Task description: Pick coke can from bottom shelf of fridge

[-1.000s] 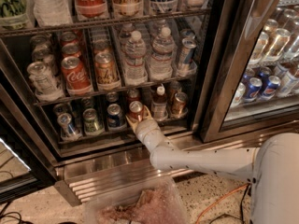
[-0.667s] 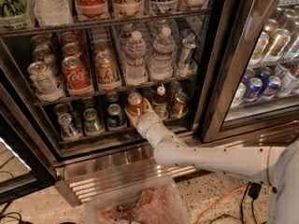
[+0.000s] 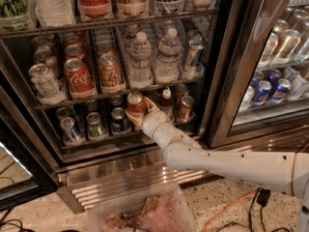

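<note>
The coke can (image 3: 136, 103), red with a silver lid, is held up off the middle of the bottom shelf (image 3: 101, 140) of the fridge (image 3: 215, 81). My gripper (image 3: 140, 111) reaches into that shelf from the lower right on a white arm. Its beige fingers (image 3: 152, 106) sit on either side of the coke can and are shut on it. To the can's left stand a blue can (image 3: 118, 120), a green can (image 3: 94, 125) and a silver can (image 3: 70, 128). To its right are a small white-capped bottle (image 3: 166, 98) and a bronze can (image 3: 186, 106).
The tier above holds a Coca-Cola can (image 3: 79, 76), a bronze can (image 3: 110, 71) and water bottles (image 3: 140, 57). The fridge's ribbed steel base (image 3: 120, 182) is below. A clear plastic tub (image 3: 145, 211) and an orange cable (image 3: 227, 208) lie on the floor. The right compartment holds blue cans (image 3: 270, 88).
My gripper has moved up and slightly left, lifting the can off the bottom shelf, and the red can now sits a little higher between its fingers.
</note>
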`<state>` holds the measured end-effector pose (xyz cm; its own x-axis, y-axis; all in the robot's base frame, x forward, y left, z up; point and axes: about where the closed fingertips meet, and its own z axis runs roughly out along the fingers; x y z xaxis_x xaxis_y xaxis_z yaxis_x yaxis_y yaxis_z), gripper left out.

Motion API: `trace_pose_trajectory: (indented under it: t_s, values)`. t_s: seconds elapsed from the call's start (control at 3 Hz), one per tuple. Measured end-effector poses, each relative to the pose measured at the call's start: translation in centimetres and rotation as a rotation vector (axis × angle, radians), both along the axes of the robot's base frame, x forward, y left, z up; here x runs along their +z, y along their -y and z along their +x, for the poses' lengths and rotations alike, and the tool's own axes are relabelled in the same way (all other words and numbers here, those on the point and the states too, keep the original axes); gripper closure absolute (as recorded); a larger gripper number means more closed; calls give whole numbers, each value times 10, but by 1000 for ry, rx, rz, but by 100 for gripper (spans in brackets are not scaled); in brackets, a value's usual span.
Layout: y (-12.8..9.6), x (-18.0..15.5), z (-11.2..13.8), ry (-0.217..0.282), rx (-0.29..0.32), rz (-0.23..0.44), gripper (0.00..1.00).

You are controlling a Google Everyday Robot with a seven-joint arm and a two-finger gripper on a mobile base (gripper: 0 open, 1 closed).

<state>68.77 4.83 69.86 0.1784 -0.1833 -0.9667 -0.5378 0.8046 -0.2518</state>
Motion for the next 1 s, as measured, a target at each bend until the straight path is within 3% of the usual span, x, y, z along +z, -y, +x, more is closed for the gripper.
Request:
trace_pose_trajectory:
  t_s: [0.33, 0.67, 1.0]
  values:
    - [1, -7, -18, -71, 49, -33, 100]
    - [9, -19, -64, -215, 123, -67, 100]
    - [18, -28, -99, -320, 154, -80, 100]
